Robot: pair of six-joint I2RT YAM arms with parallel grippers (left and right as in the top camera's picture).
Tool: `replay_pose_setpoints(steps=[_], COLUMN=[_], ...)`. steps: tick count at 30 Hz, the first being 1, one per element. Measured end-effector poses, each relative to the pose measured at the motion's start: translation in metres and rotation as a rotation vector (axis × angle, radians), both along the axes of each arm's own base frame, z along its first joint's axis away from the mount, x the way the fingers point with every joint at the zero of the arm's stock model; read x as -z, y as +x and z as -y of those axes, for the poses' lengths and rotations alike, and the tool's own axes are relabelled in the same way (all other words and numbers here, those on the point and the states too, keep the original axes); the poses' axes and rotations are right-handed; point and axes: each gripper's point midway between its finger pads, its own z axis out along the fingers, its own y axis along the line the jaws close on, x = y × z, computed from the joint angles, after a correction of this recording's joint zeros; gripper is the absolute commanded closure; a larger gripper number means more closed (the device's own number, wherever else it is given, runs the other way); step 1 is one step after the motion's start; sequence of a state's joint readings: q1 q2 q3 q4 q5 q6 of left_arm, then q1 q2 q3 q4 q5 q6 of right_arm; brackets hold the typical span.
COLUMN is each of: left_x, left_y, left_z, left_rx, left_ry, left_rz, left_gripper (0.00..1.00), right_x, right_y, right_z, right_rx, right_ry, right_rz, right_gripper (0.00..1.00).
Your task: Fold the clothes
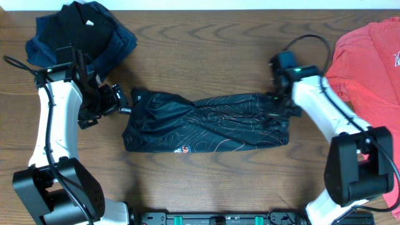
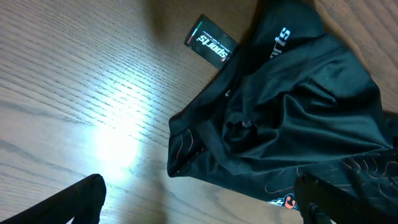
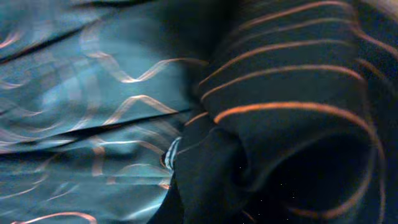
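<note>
Black jersey (image 1: 206, 122) lying bunched lengthwise on wooden table (image 1: 206, 50), left gripper (image 1: 122, 102) spread wide beside its left end, right gripper (image 1: 279, 103) pinching its right edge.

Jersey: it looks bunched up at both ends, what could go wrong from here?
1. The right gripper seems shut on a bunched wad at the right end of the jersey; pulling may drag it rather than fold it, since the left gripper is open and holds nothing.
2. The left end is crumpled, hang tag loose beside it; a grab there may catch several layers or the tag.
</note>
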State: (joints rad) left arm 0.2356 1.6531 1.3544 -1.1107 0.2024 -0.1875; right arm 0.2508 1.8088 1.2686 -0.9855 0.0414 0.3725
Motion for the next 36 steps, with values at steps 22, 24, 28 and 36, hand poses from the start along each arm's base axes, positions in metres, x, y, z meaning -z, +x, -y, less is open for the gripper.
replay_pose_setpoints(steps=[22,24,28,36], left_x=[0.000,0.000,0.000,0.000], left_y=[0.000,0.000,0.000,0.001], left_z=[0.000,0.000,0.000,0.000], left_rx=[0.000,0.000,0.000,0.000], left_ry=[0.000,0.000,0.000,0.001], left_rz=[0.000,0.000,0.000,0.004], left_gripper=[0.02,0.02,0.02,0.02], right_x=[-0.014,-0.019,-0.020,-0.010], right_y=[0.001,0.009,0.019,0.035], right_z=[-0.021,-0.005,0.027,0.007], right_rx=[-0.003,0.051,0.129,0.060], right_ry=[-0.001,0.002,0.036,0.239], right_rz=[0.051,0.067,0.071,0.114], right_gripper=[0.20,0.24,0.24,0.25])
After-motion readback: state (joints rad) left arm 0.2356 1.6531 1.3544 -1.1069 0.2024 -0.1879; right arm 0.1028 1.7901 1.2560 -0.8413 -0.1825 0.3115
